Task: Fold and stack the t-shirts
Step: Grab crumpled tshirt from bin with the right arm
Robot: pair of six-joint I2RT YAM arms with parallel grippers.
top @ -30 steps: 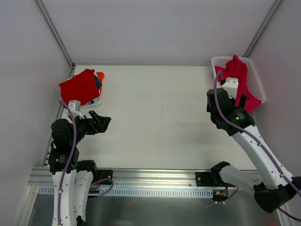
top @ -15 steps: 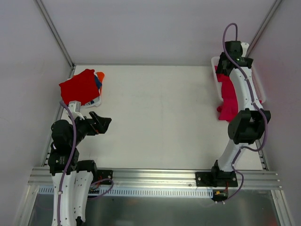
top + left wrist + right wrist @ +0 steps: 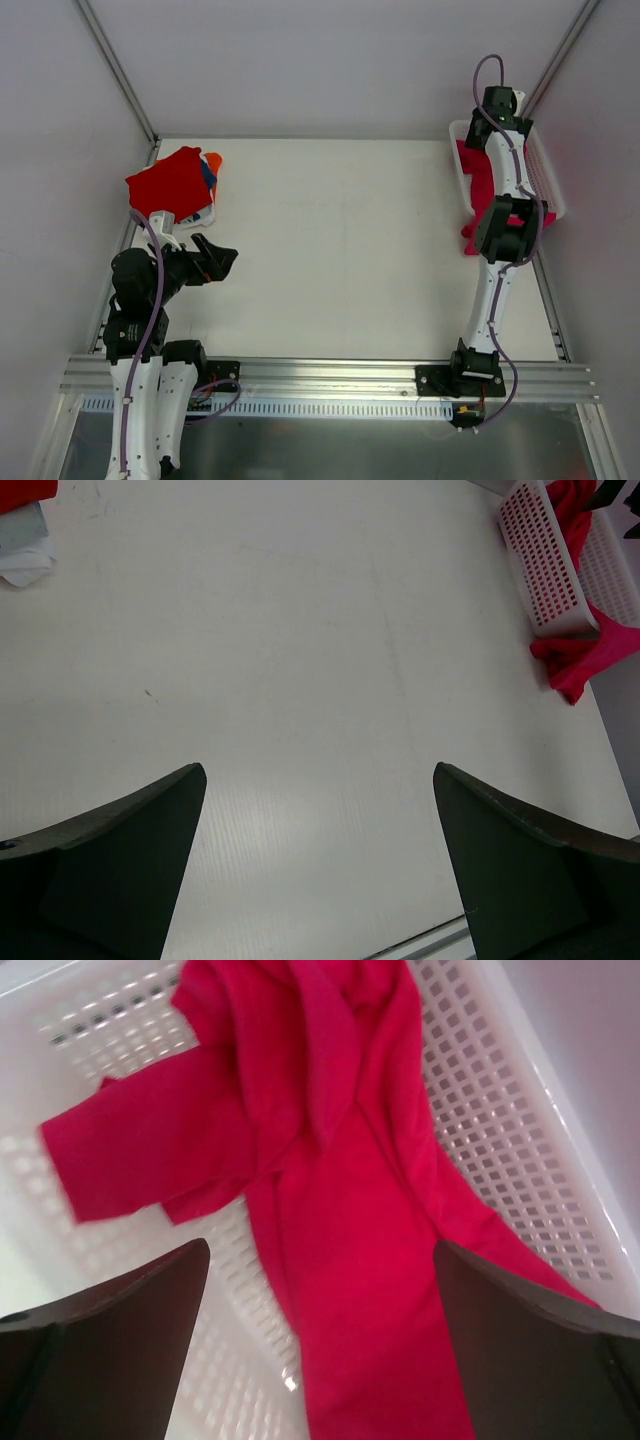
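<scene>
White walls close in a pale table [image 3: 330, 260]. From above, the folded stack [image 3: 172, 185], red on top, sits far left; the left tool [image 3: 218, 255] hangs near it, jaws apart and empty. Far right, the magenta-pink t-shirt [image 3: 476, 190] lies crumpled in the mesh basket [image 3: 552, 185], part spilling over its near rim.

Left wrist: bare table, with the basket far off.

Right wrist: the right tool [image 3: 320, 1245] hovers wide open over the shirt, gripping nothing. This cloth looks light and limp, so a raised fold or sleeve edge suits a pinch. Collar, hem and the lower layers of the stack stay hidden.
</scene>
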